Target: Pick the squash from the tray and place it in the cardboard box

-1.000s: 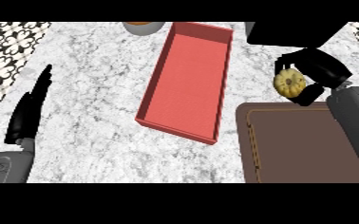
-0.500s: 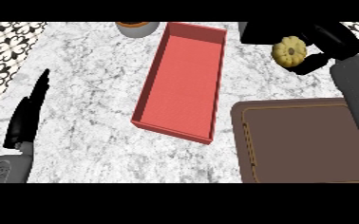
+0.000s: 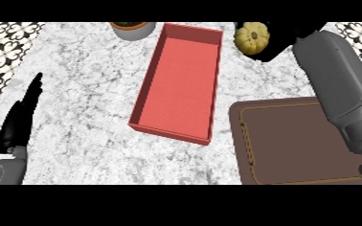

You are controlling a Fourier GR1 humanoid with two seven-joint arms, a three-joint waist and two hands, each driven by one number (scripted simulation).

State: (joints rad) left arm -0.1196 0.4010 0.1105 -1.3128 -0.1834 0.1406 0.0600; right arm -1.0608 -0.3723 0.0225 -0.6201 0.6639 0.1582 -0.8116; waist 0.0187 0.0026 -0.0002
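Squash sits gripped in the right robot hand, held above the bench beside the far end of the red box. Carrying is underway; next, I judge, swing it over the cardboard box and release. Left robot hand rests open at the left edge.

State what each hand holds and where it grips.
The right hand curls round the squash, from its right side. The left hand holds nothing.

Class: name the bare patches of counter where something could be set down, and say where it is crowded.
Free: the counter between the left hand and the red box. Crowded: top right, where the right hand holds the squash near the red box.
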